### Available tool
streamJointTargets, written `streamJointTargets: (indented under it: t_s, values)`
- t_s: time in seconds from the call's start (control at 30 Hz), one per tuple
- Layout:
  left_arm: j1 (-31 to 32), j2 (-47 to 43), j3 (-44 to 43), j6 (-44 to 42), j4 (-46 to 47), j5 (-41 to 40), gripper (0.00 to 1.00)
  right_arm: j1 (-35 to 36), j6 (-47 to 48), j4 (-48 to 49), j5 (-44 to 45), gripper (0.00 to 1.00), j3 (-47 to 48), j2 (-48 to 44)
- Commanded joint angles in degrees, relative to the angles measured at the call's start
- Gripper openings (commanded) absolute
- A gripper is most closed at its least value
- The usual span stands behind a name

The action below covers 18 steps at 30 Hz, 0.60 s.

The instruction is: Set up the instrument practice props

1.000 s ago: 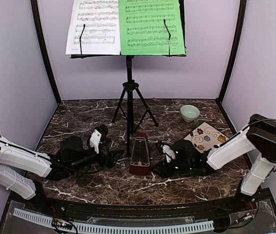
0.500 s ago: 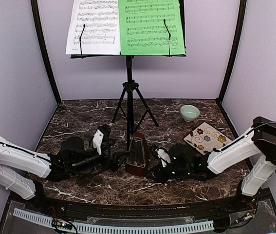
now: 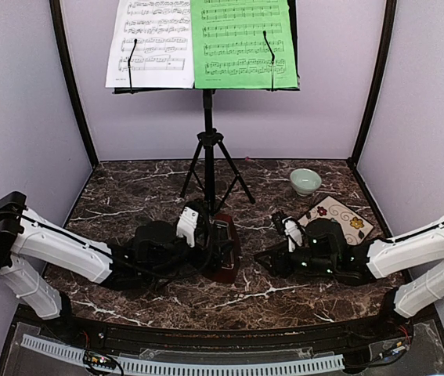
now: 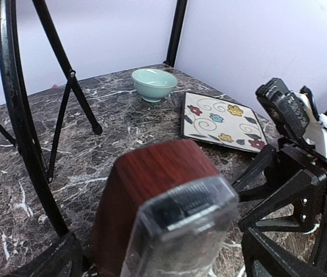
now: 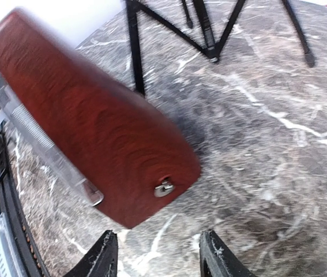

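Observation:
The black music stand (image 3: 207,141) stands on its tripod at the back centre. It holds the white sheet (image 3: 149,43) on the left and the green sheet (image 3: 241,43) on the right. The reddish-brown metronome (image 3: 226,254) sits in front of the tripod and fills the left wrist view (image 4: 151,184). My left gripper (image 3: 215,249) is open around its sides. My right gripper (image 3: 267,258) is open and empty, a short gap to the right of the metronome. In the right wrist view both its fingertips (image 5: 108,254) are clear of the blurred metronome (image 5: 94,133).
A small pale-green bowl (image 3: 305,181) sits at the back right. A square floral plate (image 3: 343,213) lies just behind my right arm. Both also show in the left wrist view, the bowl (image 4: 154,83) and the plate (image 4: 224,121). A tripod leg (image 4: 19,115) stands close to the left of the metronome.
My left arm has moved right and reached the metronome. My right gripper has let go and drawn back to the right. The metronome tilted, then shifted slightly.

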<state>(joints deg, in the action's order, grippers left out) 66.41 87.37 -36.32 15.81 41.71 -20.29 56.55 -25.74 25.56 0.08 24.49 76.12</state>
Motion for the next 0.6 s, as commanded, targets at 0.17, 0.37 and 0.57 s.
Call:
streamJointTargets:
  t_s: [0.17,0.37,0.57]
  values:
    - [0.4,6.2,-9.0,2.7,-8.4,-7.8,0.99,-2.0,0.7,-0.4,4.9,0.56,-1.8,-2.7]
    - [0.6,9.2,-13.7,7.9,-15.8,-13.9,0.94,-2.0,-0.1,0.2,7.8,0.60,-2.5,-2.8]
    - [0.6,9.9,-14.9,11.3,-18.2,-12.9,0.78,-1.7,1.1,1.1,10.1,0.64,-2.9,-3.0]
